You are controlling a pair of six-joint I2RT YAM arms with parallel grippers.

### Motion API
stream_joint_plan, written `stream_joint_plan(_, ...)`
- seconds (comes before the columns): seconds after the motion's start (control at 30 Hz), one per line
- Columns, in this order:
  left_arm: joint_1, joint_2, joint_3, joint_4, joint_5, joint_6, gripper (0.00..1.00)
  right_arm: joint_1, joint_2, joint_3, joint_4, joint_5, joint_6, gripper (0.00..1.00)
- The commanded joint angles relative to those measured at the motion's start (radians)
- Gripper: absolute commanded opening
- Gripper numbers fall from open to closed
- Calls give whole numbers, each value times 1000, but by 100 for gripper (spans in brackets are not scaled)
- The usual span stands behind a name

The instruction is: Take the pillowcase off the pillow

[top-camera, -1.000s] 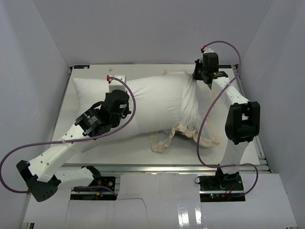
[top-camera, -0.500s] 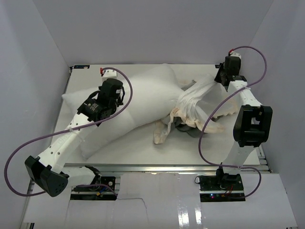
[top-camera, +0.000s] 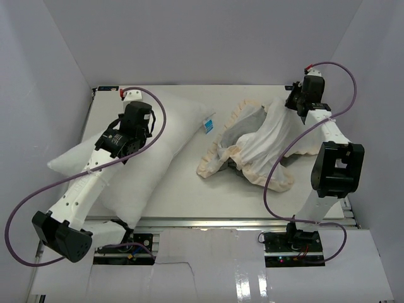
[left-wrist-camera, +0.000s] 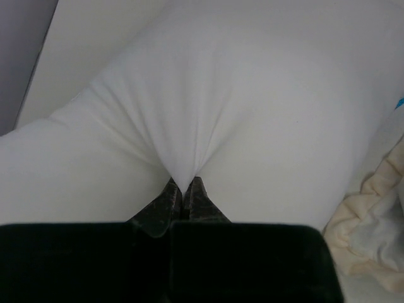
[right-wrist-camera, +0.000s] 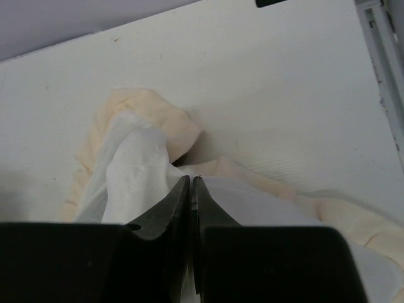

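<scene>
Fabric of the plump, plain white rectangular pillow (top-camera: 158, 145), which I see lying slantwise on the tabletop's (top-camera: 183, 196) left side, is pinched in my left tool (left-wrist-camera: 186, 186), while my right tool (right-wrist-camera: 190, 183) clamps the crumpled, cream-frilled thin fabric pillowcase (top-camera: 252, 142) just beside it.

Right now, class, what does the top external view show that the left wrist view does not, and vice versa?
Only top external: the right gripper shut on the pillowcase, which lies wholly off the pillow. Only left wrist: the left gripper shut on a tuck of pillow fabric. Both: the white pillow and part of the pillowcase's cream frill.
</scene>
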Motion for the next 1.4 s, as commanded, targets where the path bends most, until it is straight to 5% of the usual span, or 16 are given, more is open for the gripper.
stream_joint_plan(0.0,58,5,23,141,130,-27,0,34,-23,33,27,-119,-22,8)
stream_joint_plan(0.23,264,81,-37,265,385,-146,0,81,-131,-149,133,-119,5,10)
stream_joint_plan(0.47,361,189,3,307,417,-193,0,87,-178,-212,182,-177,16,12)
stream_joint_plan(0.77,414,269,35,373,462,-288,0,127,-76,-92,119,-242,-41,16)
stream_joint_plan(0.87,414,225,-21,425,454,-321,0,140,-44,-50,89,-266,-62,40)
stream_joint_plan(0.9,414,213,-54,446,439,-331,0,147,-33,-33,45,-274,-70,58)
stream_joint_plan(1.0,415,130,-161,526,396,-416,0,172,-9,24,-34,-248,-87,83)
stream_joint_plan(1.1,415,104,-190,568,451,-443,0,201,-35,27,-60,-205,-96,93)
stream_joint_plan(1.37,415,90,-219,588,575,-466,0,317,-208,-92,-46,-126,-55,97)
